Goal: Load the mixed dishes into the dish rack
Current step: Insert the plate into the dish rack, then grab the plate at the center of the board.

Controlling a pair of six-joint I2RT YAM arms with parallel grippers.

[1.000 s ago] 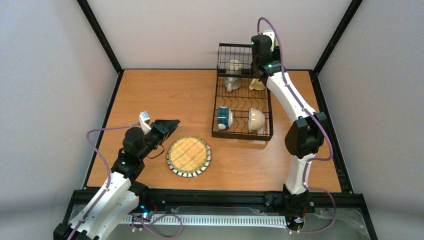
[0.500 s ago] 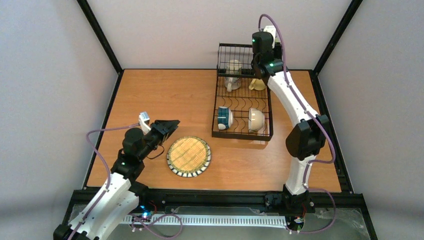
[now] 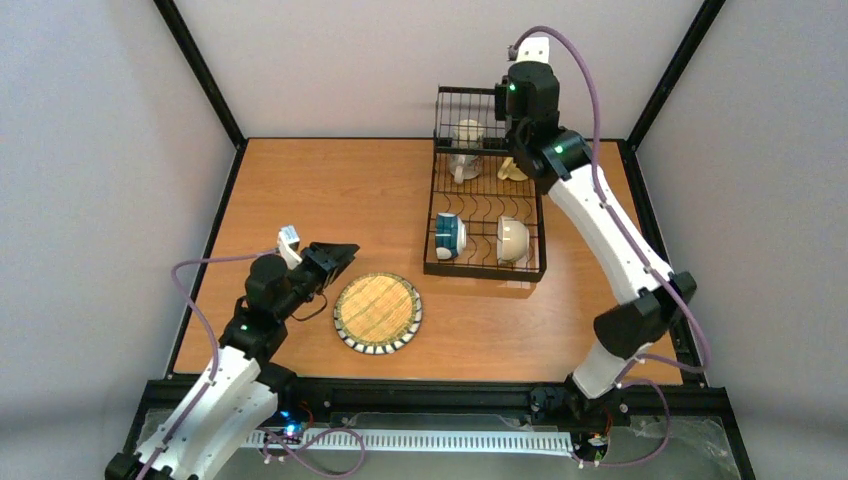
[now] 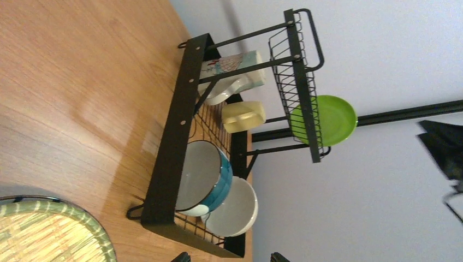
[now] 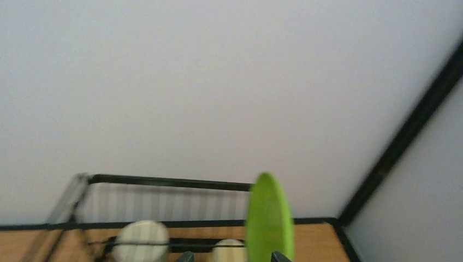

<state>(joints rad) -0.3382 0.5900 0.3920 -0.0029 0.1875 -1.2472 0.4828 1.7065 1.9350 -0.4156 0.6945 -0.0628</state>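
Observation:
The black wire dish rack (image 3: 485,262) stands at the back right. It holds a teal-banded cup (image 3: 450,236), a cream bowl (image 3: 513,239), a white mug (image 3: 465,150) and a cream mug (image 3: 513,170). A plain green plate (image 4: 323,120) stands on edge in the raised basket tier. My right gripper (image 5: 233,257) hangs open above that plate (image 5: 267,218), apart from it. The striped-rim plate (image 3: 378,312) lies flat on the table. Just left of it, my left gripper (image 3: 338,256) is open and empty.
The right arm (image 3: 600,215) arches over the rack's right side. Black frame posts (image 3: 200,70) run up the grey walls at both back corners. A black rail (image 3: 450,395) borders the table's near edge.
The right arm has lifted up and back from the rack's basket tier, and its jaws have widened slightly. The left arm has not moved.

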